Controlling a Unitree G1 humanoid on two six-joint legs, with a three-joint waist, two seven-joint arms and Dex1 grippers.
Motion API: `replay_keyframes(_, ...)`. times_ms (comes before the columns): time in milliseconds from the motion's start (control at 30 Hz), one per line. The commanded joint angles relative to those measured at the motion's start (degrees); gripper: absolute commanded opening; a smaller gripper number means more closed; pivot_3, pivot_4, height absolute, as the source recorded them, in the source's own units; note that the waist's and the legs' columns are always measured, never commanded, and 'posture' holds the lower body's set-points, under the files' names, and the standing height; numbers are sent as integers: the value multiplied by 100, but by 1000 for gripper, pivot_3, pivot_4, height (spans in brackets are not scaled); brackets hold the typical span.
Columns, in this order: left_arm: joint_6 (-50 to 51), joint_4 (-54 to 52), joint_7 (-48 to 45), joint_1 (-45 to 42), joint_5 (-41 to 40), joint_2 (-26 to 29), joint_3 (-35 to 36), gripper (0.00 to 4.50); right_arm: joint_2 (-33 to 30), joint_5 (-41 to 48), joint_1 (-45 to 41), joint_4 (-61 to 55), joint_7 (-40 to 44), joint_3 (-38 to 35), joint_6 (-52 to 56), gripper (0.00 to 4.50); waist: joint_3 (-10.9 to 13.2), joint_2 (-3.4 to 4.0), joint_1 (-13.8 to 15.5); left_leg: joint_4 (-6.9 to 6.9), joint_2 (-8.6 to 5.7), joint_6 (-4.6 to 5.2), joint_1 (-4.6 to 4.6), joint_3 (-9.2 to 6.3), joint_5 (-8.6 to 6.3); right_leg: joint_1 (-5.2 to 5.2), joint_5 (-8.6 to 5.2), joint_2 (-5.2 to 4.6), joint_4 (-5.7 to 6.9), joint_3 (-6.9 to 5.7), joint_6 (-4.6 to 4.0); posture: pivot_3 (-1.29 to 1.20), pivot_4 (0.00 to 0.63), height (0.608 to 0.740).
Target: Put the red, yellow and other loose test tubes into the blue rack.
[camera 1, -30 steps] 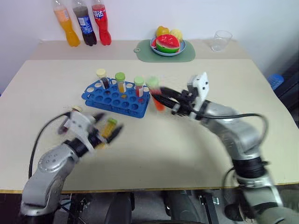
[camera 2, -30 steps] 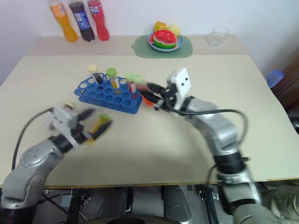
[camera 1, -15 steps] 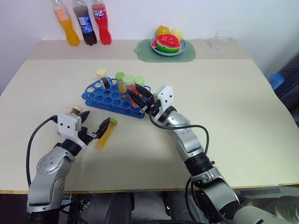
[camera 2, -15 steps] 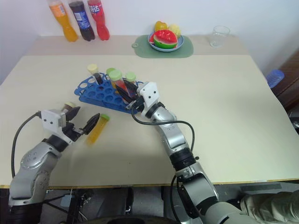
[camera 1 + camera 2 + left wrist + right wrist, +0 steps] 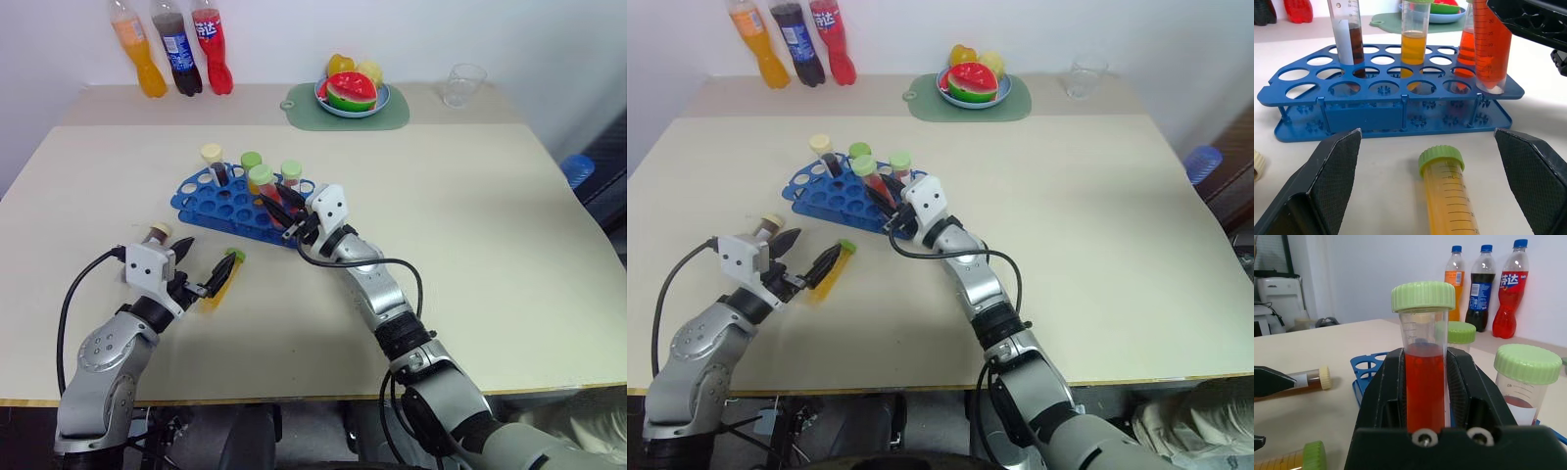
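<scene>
The blue rack [image 5: 231, 204] stands left of the table's centre with three tubes upright in it. My right gripper [image 5: 279, 202] is shut on the red test tube [image 5: 1424, 382], green cap up. The tube's lower end sits at a hole [image 5: 1491, 87] by the rack's right front corner. The yellow test tube [image 5: 222, 278] lies on the table in front of the rack, between the spread fingers of my open left gripper [image 5: 201, 260]; I cannot tell whether they touch it. A brown tube with a cream cap [image 5: 158, 233] lies just left of that gripper.
Three soda bottles [image 5: 177, 49] stand at the back left. A blue plate of fruit [image 5: 353, 93] rests on a green mat at the back centre, and a clear cup [image 5: 463, 84] stands at the back right.
My right gripper has carried the red tube left and down to the rack's right end. The left gripper has stayed open around the yellow tube.
</scene>
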Motion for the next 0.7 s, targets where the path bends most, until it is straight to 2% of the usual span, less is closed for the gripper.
replay_keyframes(33,-43,-165,-26,22,-44,2,-2,4500,108,-37,-77,17,-33,-68,-171,687,0,0,-1,0,0,0,0,0,0,0,0,0,0,0,0,0,150,734)
replay_keyframes(167,-51,-149,-34,35,-47,3,-4,4500,108,45,31,-82,67,-73,-228,687,0,0,-1,0,0,0,0,0,0,0,0,0,0,0,0,0,150,734)
replay_keyframes(400,-71,-135,-22,32,-35,4,-20,4500,116,108,127,-222,64,-154,-300,4180,0,0,5,0,0,0,-1,-1,0,0,0,-1,-2,0,0,0,150,734)
replay_keyframes(433,-75,-129,-23,28,-32,6,-20,4500,110,113,151,-259,49,-169,-304,4468,0,0,6,0,0,0,-1,-1,0,0,0,-1,-1,0,0,0,150,734)
replay_keyframes(700,-50,-148,-3,3,-31,21,-18,4500,-26,96,278,-693,153,-181,-232,4468,0,1,6,0,0,0,-2,-1,0,0,0,-1,-2,0,0,0,150,734)
